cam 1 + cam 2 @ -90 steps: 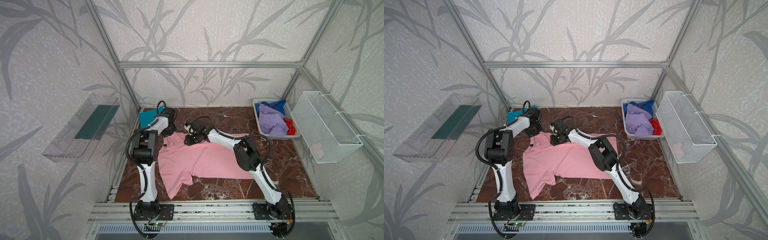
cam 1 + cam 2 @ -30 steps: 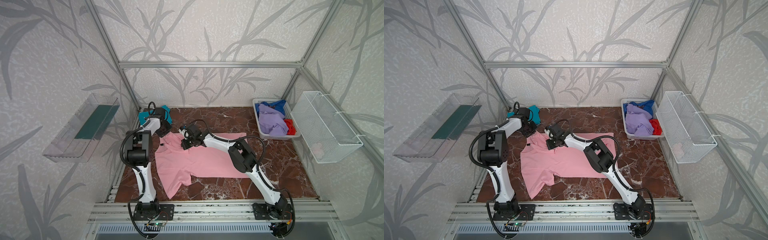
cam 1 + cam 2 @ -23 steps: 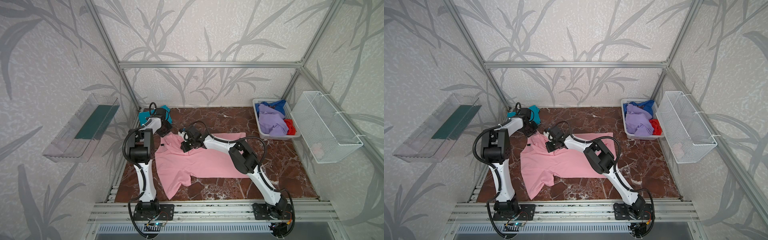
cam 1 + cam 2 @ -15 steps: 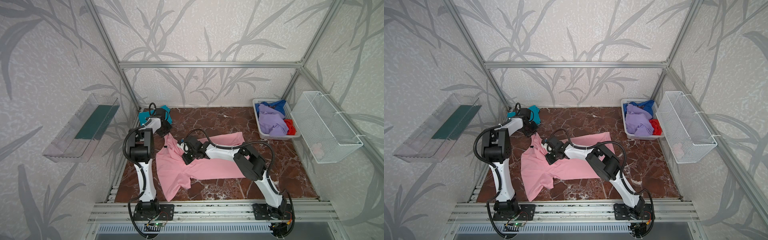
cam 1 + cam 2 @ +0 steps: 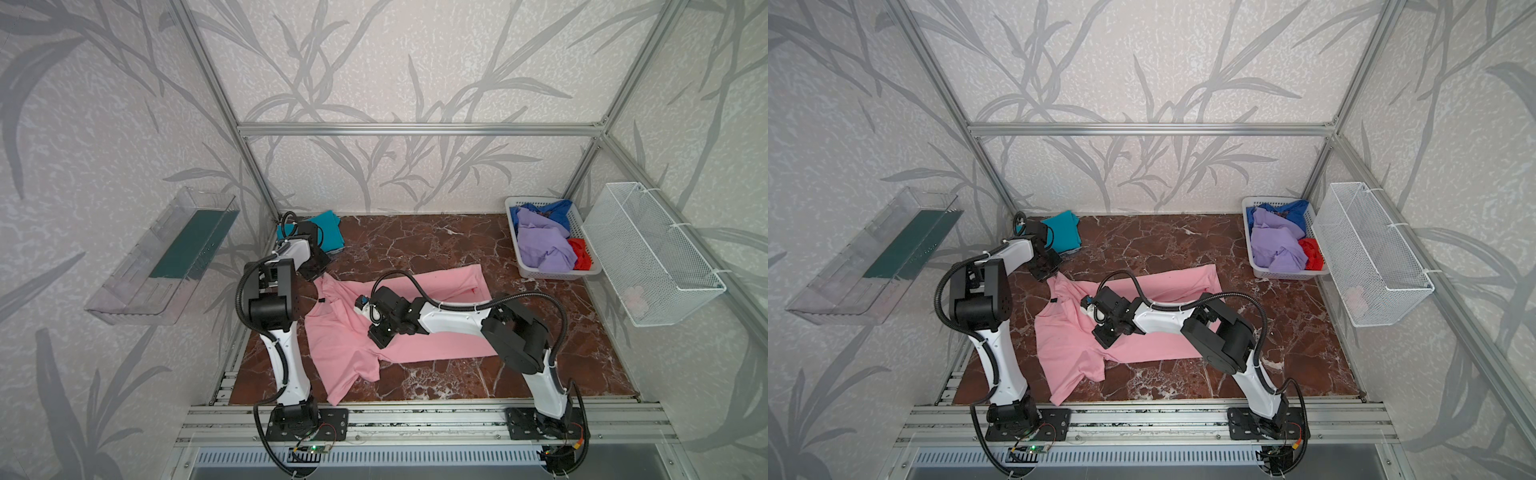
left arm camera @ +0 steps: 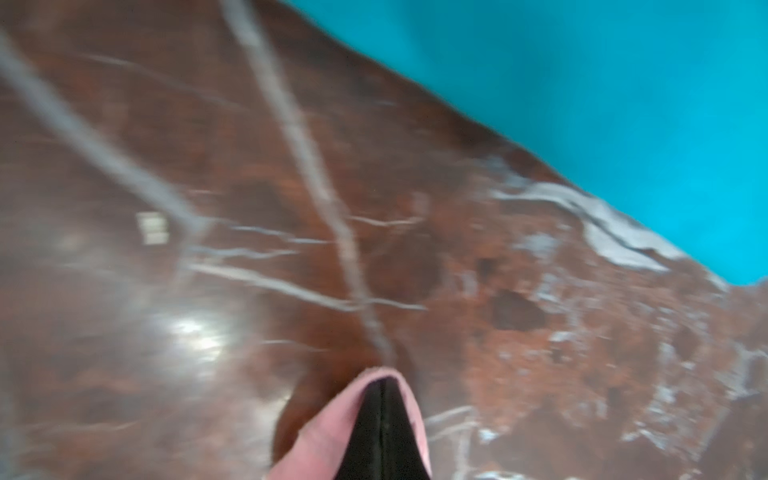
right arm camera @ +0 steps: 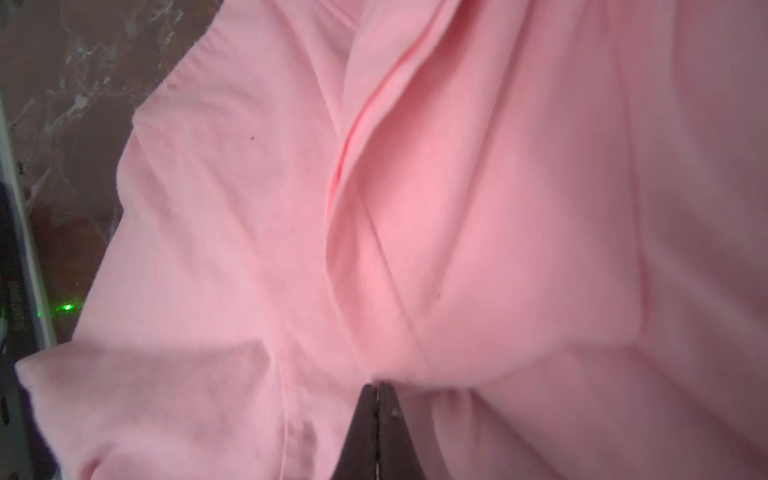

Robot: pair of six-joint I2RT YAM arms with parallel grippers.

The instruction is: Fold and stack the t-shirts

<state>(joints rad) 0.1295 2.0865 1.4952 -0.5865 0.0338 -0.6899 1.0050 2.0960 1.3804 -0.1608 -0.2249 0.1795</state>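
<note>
A large light pink t-shirt [image 5: 340, 353] [image 5: 1067, 345] lies spread on the brown marble table, with its far part drawn forward into a fold. My left gripper [image 5: 318, 277] [image 6: 380, 384] is shut on the pink shirt's back left corner, and cloth wraps its tips. Over the shirt's middle, my right gripper [image 5: 378, 338] [image 7: 377, 386] is shut on a pinched fold of the same shirt. A folded teal t-shirt [image 5: 328, 232] [image 6: 582, 104] lies in the back left corner. Lavender [image 5: 540, 245], blue [image 5: 557, 210] and red [image 5: 582, 253] t-shirts lie crumpled in the basket.
The white slotted basket [image 5: 552, 274] stands at the back right of the table. A white wire basket [image 5: 652, 257] hangs on the right wall and a clear shelf [image 5: 166, 257] on the left wall. Aluminium frame rails run along the front edge.
My right gripper has moved toward the front of the table, dragging the pink shirt's far part with it. The left gripper has stayed at the back left corner.
</note>
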